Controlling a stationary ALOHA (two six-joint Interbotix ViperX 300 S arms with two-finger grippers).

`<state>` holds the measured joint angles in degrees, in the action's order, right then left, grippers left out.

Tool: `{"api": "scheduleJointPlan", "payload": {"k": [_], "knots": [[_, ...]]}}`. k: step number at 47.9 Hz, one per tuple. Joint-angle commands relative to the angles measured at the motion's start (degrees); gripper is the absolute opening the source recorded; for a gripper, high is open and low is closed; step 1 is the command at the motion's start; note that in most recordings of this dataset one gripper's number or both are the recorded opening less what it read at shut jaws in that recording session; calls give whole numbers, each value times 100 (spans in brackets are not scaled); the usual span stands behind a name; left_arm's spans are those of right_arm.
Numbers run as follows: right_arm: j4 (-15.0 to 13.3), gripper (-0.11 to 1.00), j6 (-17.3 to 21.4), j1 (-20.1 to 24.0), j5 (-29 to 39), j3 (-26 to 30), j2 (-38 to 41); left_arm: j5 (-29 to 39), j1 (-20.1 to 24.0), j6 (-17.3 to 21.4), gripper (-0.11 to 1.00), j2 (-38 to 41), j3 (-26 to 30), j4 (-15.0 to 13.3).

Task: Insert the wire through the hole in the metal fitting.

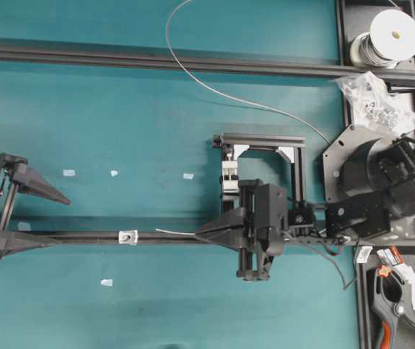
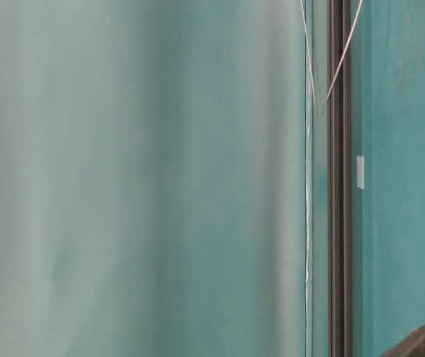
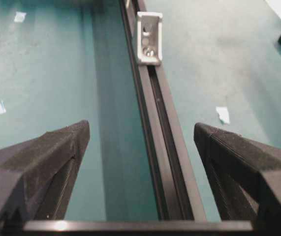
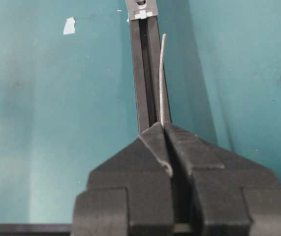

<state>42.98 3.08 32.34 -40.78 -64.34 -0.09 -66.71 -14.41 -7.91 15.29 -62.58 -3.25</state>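
Our right gripper (image 4: 164, 129) pinches the wire (image 4: 162, 78), its free tip aimed along the rail (image 1: 83, 237) at the metal fitting (image 1: 128, 236), still apart. Our left gripper (image 3: 140, 142) hangs wide open, straddling the rail. The limp tip curves sideways, so we judge it may miss the hole or buckle. The teal tabletop (image 1: 120, 109) carries tape scraps (image 1: 69, 173).

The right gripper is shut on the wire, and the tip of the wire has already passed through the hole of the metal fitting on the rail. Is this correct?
Not quite. The right gripper is shut on the wire, but the tip stops short of the metal fitting; a stretch of bare rail lies between them. The overhead view shows this.
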Motion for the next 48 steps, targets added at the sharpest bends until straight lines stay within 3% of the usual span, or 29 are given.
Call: {"api": "scheduleJointPlan", "payload": {"k": [1, 19, 36, 48], "knots": [[-53, 0, -18, 26, -53, 132, 26, -70, -9, 18, 79, -114, 35, 9], [-141, 0, -62, 35, -149, 246, 62, -62, -9, 97, 79, -97, 53, 0], [-149, 0, -422, 35, -132, 308, -105, -44, -18, 97, 79, -97, 70, 0], [-149, 0, -457, 26, -70, 360, -70, -44, -18, 97, 79, -114, 88, 0]]}}
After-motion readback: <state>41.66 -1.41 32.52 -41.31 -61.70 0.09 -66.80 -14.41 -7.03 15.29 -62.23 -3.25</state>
